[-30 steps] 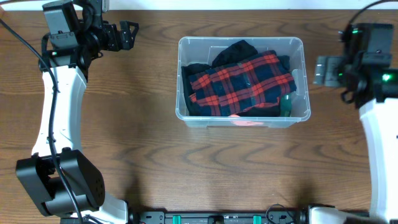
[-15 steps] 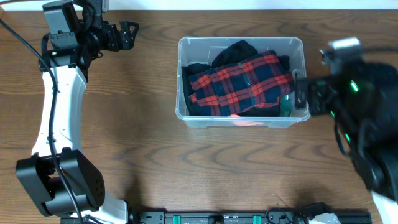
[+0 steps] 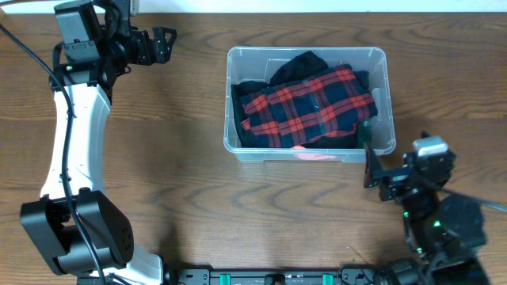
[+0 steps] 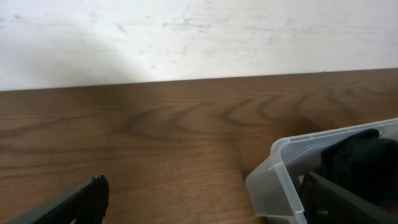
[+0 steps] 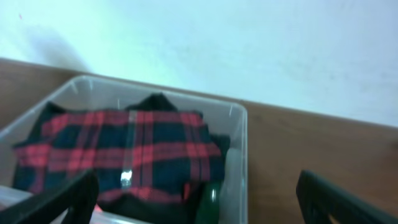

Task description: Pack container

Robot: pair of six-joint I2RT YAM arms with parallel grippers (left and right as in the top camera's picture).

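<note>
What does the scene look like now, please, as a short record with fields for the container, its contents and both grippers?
container: clear plastic bin, middle of the table, no lid on
contents: red and dark blue plaid garment on black clothing; a green item in the corner nearest the right gripper
left gripper: open, empty, apart from the container
right gripper: open, empty, outside the container by that corner

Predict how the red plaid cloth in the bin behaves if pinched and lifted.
Probably floppy: the red plaid cloth lies rumpled and folded, so it would likely drape and unfold. Likely light, being thin fabric. It rests on the black cloth, which might drag along.
</note>
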